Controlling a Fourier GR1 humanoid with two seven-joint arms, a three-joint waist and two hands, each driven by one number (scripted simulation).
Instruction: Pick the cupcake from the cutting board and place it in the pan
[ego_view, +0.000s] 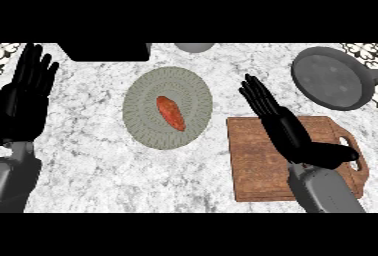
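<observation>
Two hands open: right hand (284, 125) flat over the cutting board (255, 165), fingers straight, clamped on nothing; left hand (26, 95) resting at worktop's left edge. Cupcake not visible, maybe hidden under our right hand. Pan (332, 77) empty upper right. Step: pre-grasp; next we locate it and curl round.

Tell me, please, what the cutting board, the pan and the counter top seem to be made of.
The cutting board looks like wood: brown, matte, with faint grain lines and a handle hole. The pan looks like dark grey metal with a dull, faintly speckled inside; a coating is possible but cannot be told. The counter top looks like polished marble or similar stone: white with grey veins.
</observation>
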